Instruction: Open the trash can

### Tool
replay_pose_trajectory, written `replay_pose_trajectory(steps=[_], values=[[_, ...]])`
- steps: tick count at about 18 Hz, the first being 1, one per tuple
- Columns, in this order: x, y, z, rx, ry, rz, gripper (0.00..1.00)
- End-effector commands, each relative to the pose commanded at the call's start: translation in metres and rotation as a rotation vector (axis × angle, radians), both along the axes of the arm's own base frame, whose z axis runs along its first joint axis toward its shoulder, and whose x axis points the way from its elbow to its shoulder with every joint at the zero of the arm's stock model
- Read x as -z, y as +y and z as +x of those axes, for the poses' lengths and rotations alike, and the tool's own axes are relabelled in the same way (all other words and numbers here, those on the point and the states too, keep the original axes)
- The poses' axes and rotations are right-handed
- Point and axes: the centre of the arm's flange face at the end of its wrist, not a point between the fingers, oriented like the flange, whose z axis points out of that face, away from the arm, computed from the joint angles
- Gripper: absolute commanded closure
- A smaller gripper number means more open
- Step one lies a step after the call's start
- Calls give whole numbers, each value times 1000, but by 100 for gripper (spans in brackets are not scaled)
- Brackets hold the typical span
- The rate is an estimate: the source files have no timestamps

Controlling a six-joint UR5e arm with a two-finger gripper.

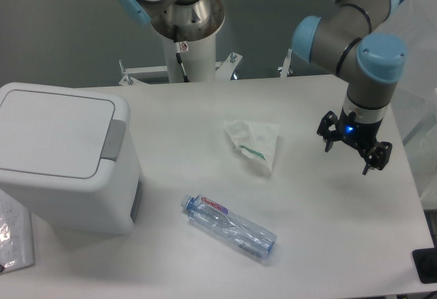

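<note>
At table's left, trash can (61, 159), latch rightward.

Plastic bottle (229, 226) lying flat; crumpled tissue (253, 143) behind

One white trash can (65, 159) sits at the left of the frame. One clear plastic water bottle (229, 226) lies at lower centre. One crumpled white wrapper (254, 143), possibly a tissue packet, lies at centre. One gripper (351, 151) hangs at right.

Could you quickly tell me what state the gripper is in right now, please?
Gripper: open, holding nothing, hanging above the table, far right of the trash can.
</note>
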Motion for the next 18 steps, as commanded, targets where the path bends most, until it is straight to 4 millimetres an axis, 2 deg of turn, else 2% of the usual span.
replay_pose_trajectory(steps=[6, 8, 10, 16, 18], values=[[-9, 2, 3, 4, -1, 40, 0], [-8, 4, 2, -82, -35, 94, 0], [-16, 8, 2, -196, -58, 143, 0], [-37, 34, 7, -425, -198, 343, 0], [-46, 59, 23, -413, -207, 347, 0]])
